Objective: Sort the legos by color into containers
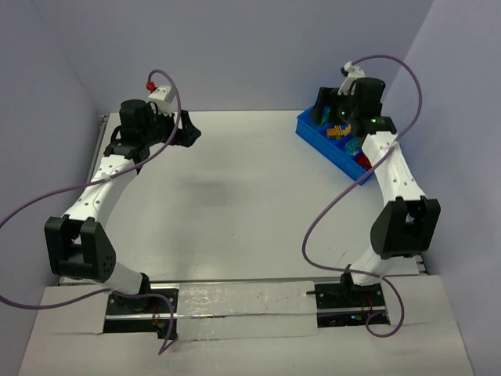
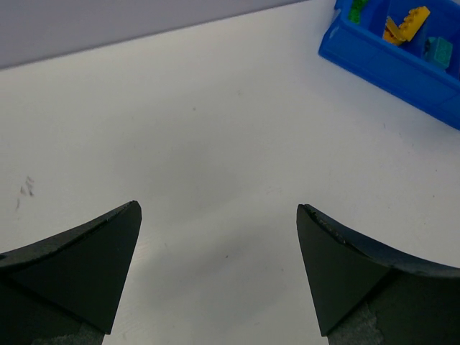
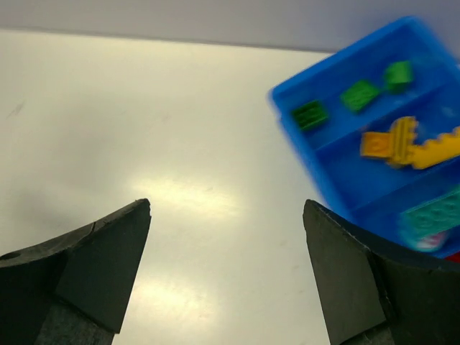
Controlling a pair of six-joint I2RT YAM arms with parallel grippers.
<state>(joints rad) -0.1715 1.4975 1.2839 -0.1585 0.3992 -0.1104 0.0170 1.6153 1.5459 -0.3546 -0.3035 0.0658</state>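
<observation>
The blue bin (image 1: pixel 319 143) stands at the table's back right, with the legos in its compartments. In the right wrist view the bin (image 3: pixel 345 172) holds green bricks (image 3: pixel 359 93) in the far compartment, yellow and orange bricks (image 3: pixel 402 144) in the one beside it, then a light blue brick (image 3: pixel 431 215). A red brick (image 1: pixel 363 160) lies at the near end. My right gripper (image 1: pixel 322 111) hovers at the bin's far end, open and empty (image 3: pixel 227 204). My left gripper (image 1: pixel 190 129) is at the back left, open and empty (image 2: pixel 218 207). I see no loose bricks on the table.
The white table (image 1: pixel 235 196) is walled by grey panels at the back and sides. The left wrist view shows the bin (image 2: pixel 381 65) far off at its upper right, with yellow (image 2: pixel 406 23) and light blue (image 2: pixel 437 50) bricks inside. Purple cables loop from both arms.
</observation>
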